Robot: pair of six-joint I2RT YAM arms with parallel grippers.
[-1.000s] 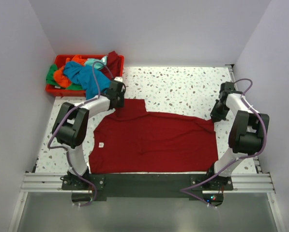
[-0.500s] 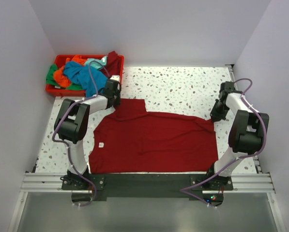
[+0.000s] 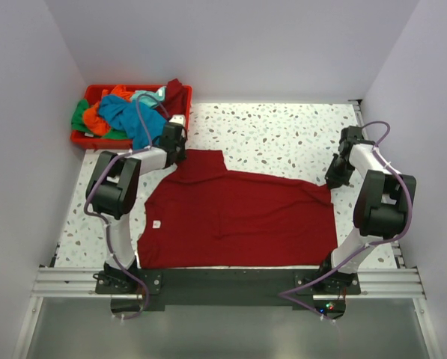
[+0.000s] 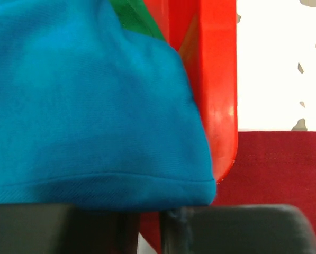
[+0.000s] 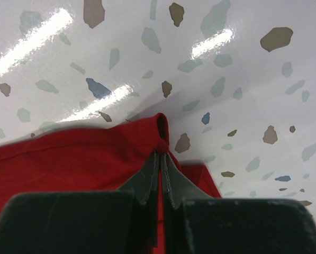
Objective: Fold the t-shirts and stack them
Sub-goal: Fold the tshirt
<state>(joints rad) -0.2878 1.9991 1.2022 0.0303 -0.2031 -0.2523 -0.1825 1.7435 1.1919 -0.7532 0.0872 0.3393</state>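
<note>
A large dark red t-shirt (image 3: 238, 217) lies spread flat on the speckled table (image 3: 283, 134). My left gripper (image 3: 175, 155) sits at its far left sleeve corner, right beside the bin, and looks shut on the dark red fabric; in the left wrist view the gripper (image 4: 150, 233) shows red cloth (image 4: 285, 169) in a narrow slit between dark blurred fingers. My right gripper (image 3: 331, 184) is shut on the shirt's far right corner; in the right wrist view the gripper (image 5: 160, 159) pinches a small fold of the shirt (image 5: 68, 159). Teal blue (image 3: 129, 116), orange (image 3: 94, 120) and green (image 3: 79, 116) t-shirts lie heaped in the bin.
A red plastic bin (image 3: 77, 138) stands at the far left corner; its wall (image 4: 216, 79) and the overhanging blue shirt (image 4: 83, 106) fill the left wrist view. Another dark red cloth (image 3: 177, 93) hangs at the bin's right end. Walls close in both sides.
My left gripper has moved a little back and left toward the bin, drawing the shirt's left side with it. The right arm has not moved.
</note>
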